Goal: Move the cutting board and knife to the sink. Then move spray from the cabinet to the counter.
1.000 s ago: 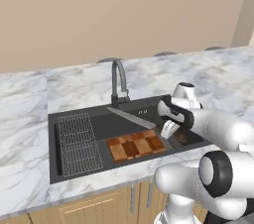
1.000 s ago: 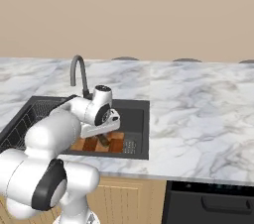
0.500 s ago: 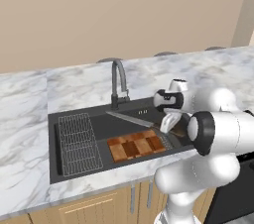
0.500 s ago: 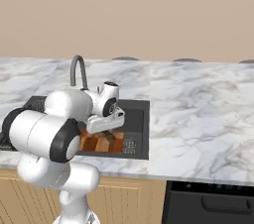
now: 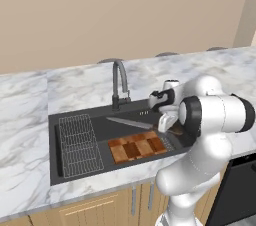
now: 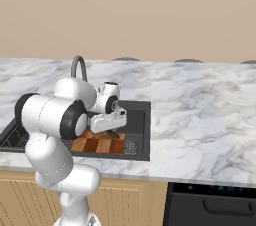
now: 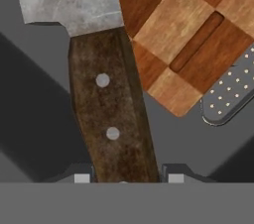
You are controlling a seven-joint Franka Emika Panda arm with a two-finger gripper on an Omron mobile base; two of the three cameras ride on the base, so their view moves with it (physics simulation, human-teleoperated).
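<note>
White marble counter [image 5: 30, 120] runs wall to wall, with the dark sink [image 5: 100, 120] sunk into it, wire rack on one side, arched faucet [image 5: 120, 82] behind. Checkered cutting board [image 5: 137, 148] already lies flat on the basin floor. Knife [image 5: 131, 123] sits across the basin behind the board, blade pointing toward the rack, dark handle running up into the claw [image 7: 124, 176]. Hand view: tips stand either side of the handle's butt end, part-closed, looks like a grip on the knife, and the handle overlaps a board corner. Judgement: the knife is low in the basin, not yet ready for release. To do this well, set it down on the board until it rests, spread the tips without dragging the handle, then lift straight up clear of faucet and rim before going for the spray.
</note>
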